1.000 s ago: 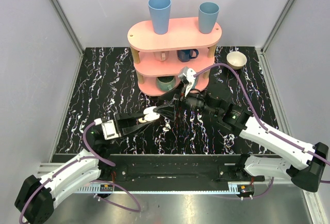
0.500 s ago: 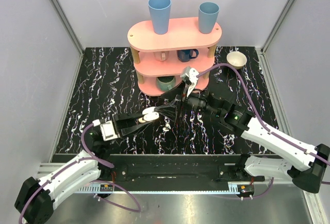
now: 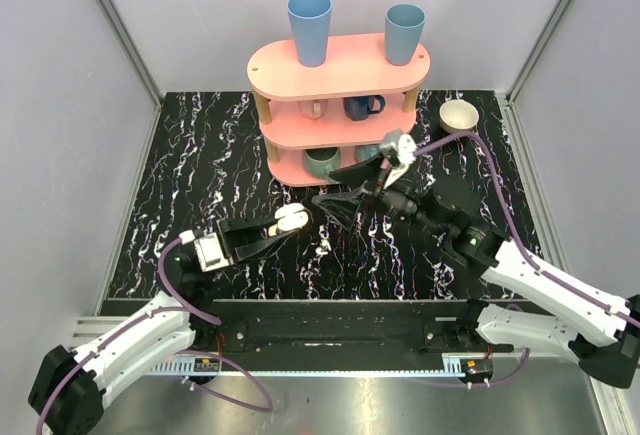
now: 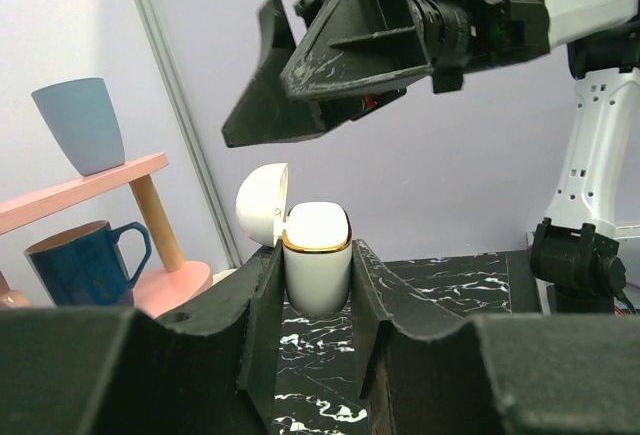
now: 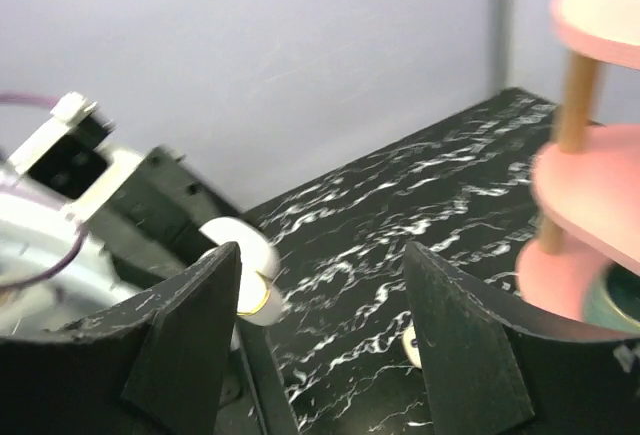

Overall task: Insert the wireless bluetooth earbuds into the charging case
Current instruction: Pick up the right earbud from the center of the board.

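Note:
My left gripper (image 3: 288, 223) is shut on the charging case (image 3: 292, 217), a small white box with a gold rim (image 4: 317, 267). It stands upright between the black fingers, its lid (image 4: 262, 205) flipped open to the left. My right gripper (image 3: 328, 187) hovers just right of and above the case, open with nothing between its fingers (image 5: 322, 255). The left wrist view shows it overhead (image 4: 290, 95). A tiny cream piece, apparently one of the earbuds (image 5: 409, 345), lies on the black marbled table, half hidden by the right finger. I cannot tell what sits inside the case.
A pink three-tier shelf (image 3: 340, 67) stands at the back with two blue cups (image 3: 309, 27) on top, mugs (image 3: 362, 106) on the middle tier and a teal bowl (image 3: 322, 162) on the lowest. A beige bowl (image 3: 459, 115) sits back right. Grey walls close in the table.
My right gripper has drawn back from the case, to the right and upward. The left gripper keeps hold of the case and has barely shifted.

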Action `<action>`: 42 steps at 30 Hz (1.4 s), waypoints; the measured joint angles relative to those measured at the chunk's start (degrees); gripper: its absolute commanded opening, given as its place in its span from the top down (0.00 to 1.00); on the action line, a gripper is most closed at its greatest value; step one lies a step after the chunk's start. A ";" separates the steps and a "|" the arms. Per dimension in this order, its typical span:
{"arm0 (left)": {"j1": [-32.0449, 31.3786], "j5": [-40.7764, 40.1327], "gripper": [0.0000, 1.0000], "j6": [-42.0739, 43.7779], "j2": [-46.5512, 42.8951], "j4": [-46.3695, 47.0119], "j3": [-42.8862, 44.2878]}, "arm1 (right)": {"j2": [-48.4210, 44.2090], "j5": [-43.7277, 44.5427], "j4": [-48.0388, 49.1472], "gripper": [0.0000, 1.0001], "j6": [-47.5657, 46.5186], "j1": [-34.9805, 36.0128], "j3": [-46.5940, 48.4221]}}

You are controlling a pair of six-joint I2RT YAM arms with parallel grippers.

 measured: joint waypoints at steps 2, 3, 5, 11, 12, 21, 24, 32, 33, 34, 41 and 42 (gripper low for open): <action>-0.04 -0.48 1.00 0.57 -0.68 -0.81 -0.04 | -2.86 6.62 2.54 0.30 1.53 -0.04 -3.54; -0.04 -0.63 1.00 0.83 -1.18 -1.22 -0.04 | -4.26 11.10 2.60 0.28 2.80 -0.17 -4.98; -0.04 -0.96 1.00 1.51 -2.27 -1.92 -0.04 | -5.27 20.59 1.01 0.26 6.23 -1.42 -5.77; -0.04 -1.81 1.00 3.15 -5.27 -4.59 -0.04 | 1.44 30.71 -8.90 0.26 17.86 -9.05 -4.46; -0.04 -1.90 1.00 3.32 -5.57 -4.85 -0.04 | 3.82 30.51 -10.10 0.27 20.06 -9.20 -4.81; -0.04 -3.17 1.00 4.28 -9.09 -8.31 -0.04 | 22.75 20.20 -13.77 0.35 30.14 -9.20 -9.20; -0.04 -3.30 1.00 4.81 -10.05 -9.09 -0.04 | 27.50 17.03 -13.94 0.36 29.44 -9.20 -9.03; -0.15 -3.34 1.00 5.07 -10.34 -10.16 -0.04 | 38.91 6.25 -14.27 0.45 22.53 -9.18 -3.15; -0.15 -3.34 1.00 5.07 -10.34 -10.19 -0.04 | 39.39 5.33 -14.29 0.45 21.64 -9.20 -2.97; -0.15 -3.34 1.00 5.09 -10.34 -10.19 -0.04 | 39.69 4.66 -14.34 0.45 20.85 -9.20 -2.89; -0.17 -3.37 1.00 5.09 -10.36 -10.27 -0.04 | 40.68 2.12 -16.57 0.47 14.71 -9.18 -0.37; -0.15 -3.37 1.00 5.09 -10.32 -10.23 -0.04 | 40.96 1.92 -16.83 0.48 13.86 -9.18 0.20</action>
